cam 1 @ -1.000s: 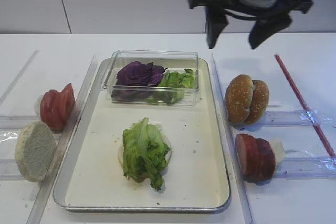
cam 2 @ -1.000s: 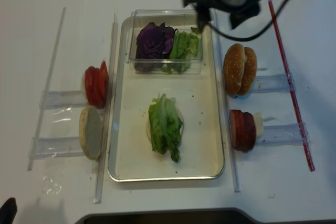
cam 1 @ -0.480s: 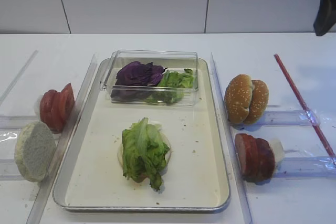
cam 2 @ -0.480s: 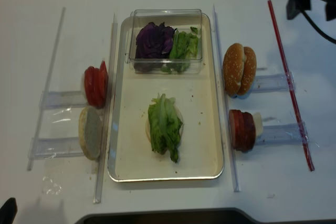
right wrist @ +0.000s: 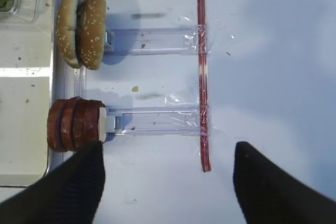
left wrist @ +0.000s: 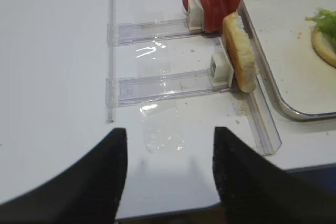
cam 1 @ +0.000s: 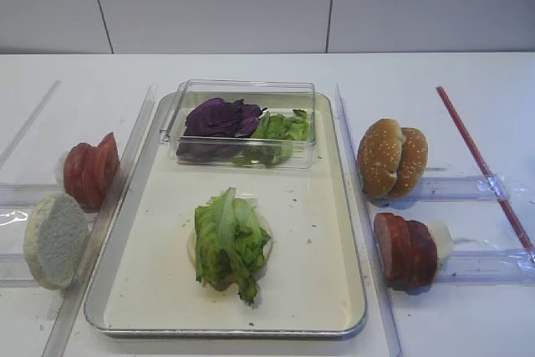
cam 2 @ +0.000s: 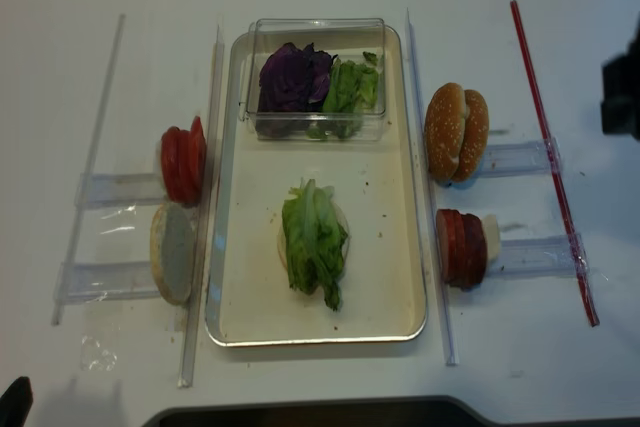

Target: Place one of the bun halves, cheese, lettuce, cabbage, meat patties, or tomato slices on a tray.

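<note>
You are looking at a white table (cam 1: 251, 68) that fills most of every view; behind it stands a pale grey wall (cam 1: 209, 2) made of flat panels, split by thin dark vertical seams (cam 1: 332, 2); a darker grey strip (cam 1: 167, 50) runs along the wall's foot where it meets the tabletop; the light is even and soft, casting only faint shadows on the table; at the near side you see the table's dark edge (cam 2: 300, 413).

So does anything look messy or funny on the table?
A little. Dark crumbs speckle the cream floor of the silver metal tray. The crinkly green lettuce spills over the edge of the pale bun half beneath it. Nothing else looks tipped or broken.
</note>
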